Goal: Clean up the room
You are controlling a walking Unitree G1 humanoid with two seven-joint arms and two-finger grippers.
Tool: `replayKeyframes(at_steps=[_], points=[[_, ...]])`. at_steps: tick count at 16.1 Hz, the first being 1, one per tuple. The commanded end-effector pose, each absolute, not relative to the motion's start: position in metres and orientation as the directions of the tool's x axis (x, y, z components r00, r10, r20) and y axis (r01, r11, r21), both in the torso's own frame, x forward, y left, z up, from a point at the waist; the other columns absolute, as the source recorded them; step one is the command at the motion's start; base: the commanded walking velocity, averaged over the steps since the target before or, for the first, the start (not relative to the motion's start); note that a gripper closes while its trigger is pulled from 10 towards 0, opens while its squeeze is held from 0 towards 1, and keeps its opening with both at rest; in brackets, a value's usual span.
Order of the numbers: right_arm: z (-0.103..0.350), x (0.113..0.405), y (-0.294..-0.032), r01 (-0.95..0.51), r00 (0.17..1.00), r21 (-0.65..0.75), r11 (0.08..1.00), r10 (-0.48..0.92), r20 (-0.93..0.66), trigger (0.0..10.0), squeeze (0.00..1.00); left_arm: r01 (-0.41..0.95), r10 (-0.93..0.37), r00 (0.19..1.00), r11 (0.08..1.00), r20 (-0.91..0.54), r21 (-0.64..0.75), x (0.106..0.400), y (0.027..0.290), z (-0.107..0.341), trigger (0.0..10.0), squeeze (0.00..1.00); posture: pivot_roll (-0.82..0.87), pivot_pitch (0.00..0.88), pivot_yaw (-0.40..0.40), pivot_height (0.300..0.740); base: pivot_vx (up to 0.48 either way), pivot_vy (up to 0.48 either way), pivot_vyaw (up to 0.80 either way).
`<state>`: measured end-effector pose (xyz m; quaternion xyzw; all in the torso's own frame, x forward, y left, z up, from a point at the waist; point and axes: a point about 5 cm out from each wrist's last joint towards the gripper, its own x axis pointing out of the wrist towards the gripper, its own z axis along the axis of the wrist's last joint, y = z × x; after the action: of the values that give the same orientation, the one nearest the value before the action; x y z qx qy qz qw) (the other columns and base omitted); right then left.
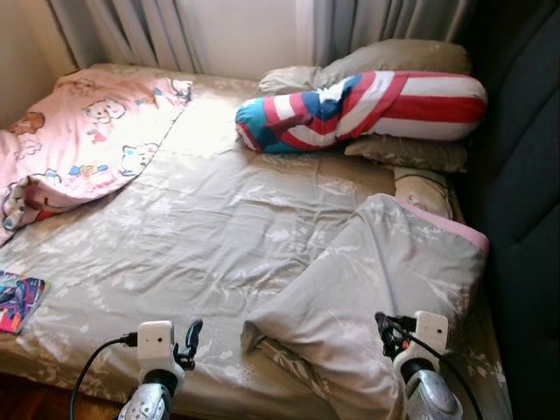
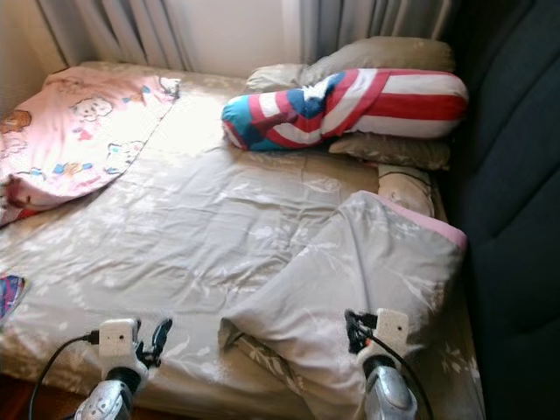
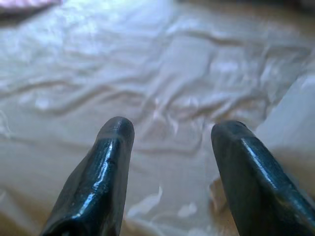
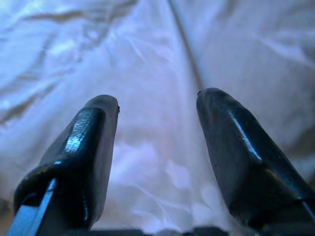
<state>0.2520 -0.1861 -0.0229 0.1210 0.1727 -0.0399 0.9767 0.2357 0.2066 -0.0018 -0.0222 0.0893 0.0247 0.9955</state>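
Observation:
A bed with a wrinkled beige sheet lies before me. On its right side a beige quilt with a pink underside is bunched up, one corner folded toward the front edge. A pink cartoon blanket is crumpled at the far left. My left gripper hovers open over the sheet near the front edge, its fingers apart with nothing between them. My right gripper stands open just above the quilt, with the cloth showing between its fingertips.
A red, white and blue bolster lies across grey pillows at the head. A colourful flat item sits at the bed's left front edge. A dark padded panel runs along the right side; curtains hang behind.

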Motion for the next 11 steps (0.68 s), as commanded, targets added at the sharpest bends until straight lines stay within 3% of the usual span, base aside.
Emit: replayKeyframes(at_steps=[1,4,11], points=[[-0.025,0.245,-0.192,0.149,0.937,0.209,0.967,-0.071,-0.341,10.0,0.0,-0.041,0.034,0.987,0.998,-0.157,-0.04,0.234,0.205,0.002,10.0,0.0,-0.06,0.082,-0.023,0.74,0.0,0.0,0.0],[-0.028,0.243,-0.194,0.206,0.917,0.179,0.962,-0.126,-0.378,10.0,0.0,-0.023,0.018,0.992,0.999,-0.122,-0.038,0.24,0.204,0.013,10.0,0.0,-0.06,0.075,-0.015,0.74,0.0,0.0,0.0],[-0.019,0.25,-0.192,0.261,0.927,0.177,0.949,-0.195,-0.322,10.0,0.0,0.019,-0.02,0.993,1.0,-0.117,-0.011,0.243,0.204,0.022,10.0,0.0,-0.06,0.057,-0.003,0.695,0.0,0.0,0.0]])
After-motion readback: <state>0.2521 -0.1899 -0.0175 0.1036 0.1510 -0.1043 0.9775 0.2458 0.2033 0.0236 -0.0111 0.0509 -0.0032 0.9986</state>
